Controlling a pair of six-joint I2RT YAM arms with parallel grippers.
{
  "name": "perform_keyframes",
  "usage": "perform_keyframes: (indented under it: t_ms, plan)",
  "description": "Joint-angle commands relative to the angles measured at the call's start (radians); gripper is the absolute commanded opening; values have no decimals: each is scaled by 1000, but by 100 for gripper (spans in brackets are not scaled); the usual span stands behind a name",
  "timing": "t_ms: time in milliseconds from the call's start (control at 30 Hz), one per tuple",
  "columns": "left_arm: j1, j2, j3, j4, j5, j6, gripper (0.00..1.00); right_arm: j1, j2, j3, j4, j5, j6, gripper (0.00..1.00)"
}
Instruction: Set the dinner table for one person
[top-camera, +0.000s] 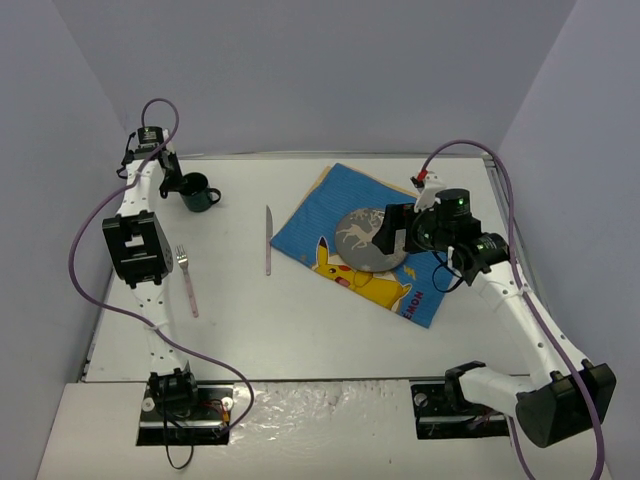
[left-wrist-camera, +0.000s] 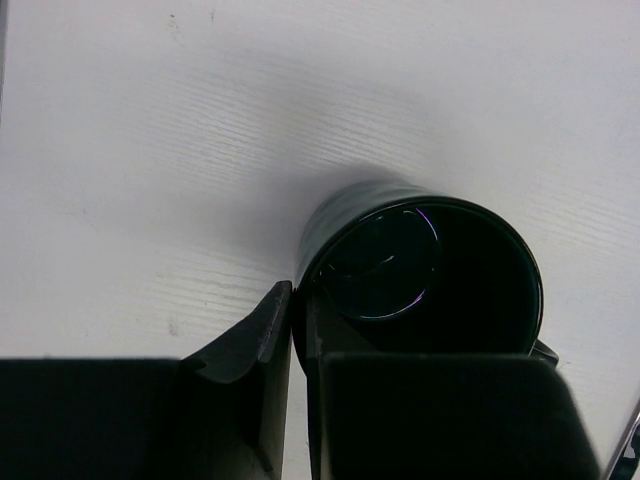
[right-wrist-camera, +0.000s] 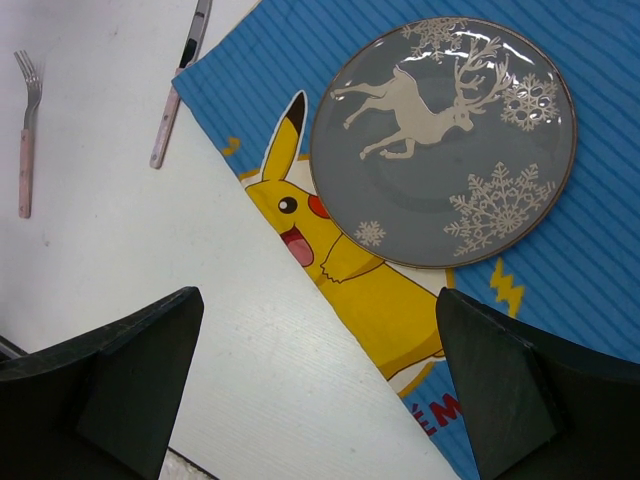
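Left claw (left-wrist-camera: 298, 318) tight on dark mug (left-wrist-camera: 430, 250) rim; right claw (right-wrist-camera: 318, 340) wide, empty, near plate (right-wrist-camera: 440, 140).

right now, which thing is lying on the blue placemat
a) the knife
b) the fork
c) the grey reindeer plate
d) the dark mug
c: the grey reindeer plate lies on the blue placemat, while the fork, knife and mug all sit off it, on the bare white dinner table.
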Motion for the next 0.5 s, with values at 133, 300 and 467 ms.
perform_keyframes:
  t_ms: [133,300,467]
  plan:
    - [-62,-209,-52,-52,16,36,0,139,87,117,58,74,-86,99]
    - [-157,-335,-96,-131,-33,21,0,260,174,199,79,153,-148,98]
    - [-316,-472,-185,-153,-47,-28,0,378,304,289,110,219,-188,97]
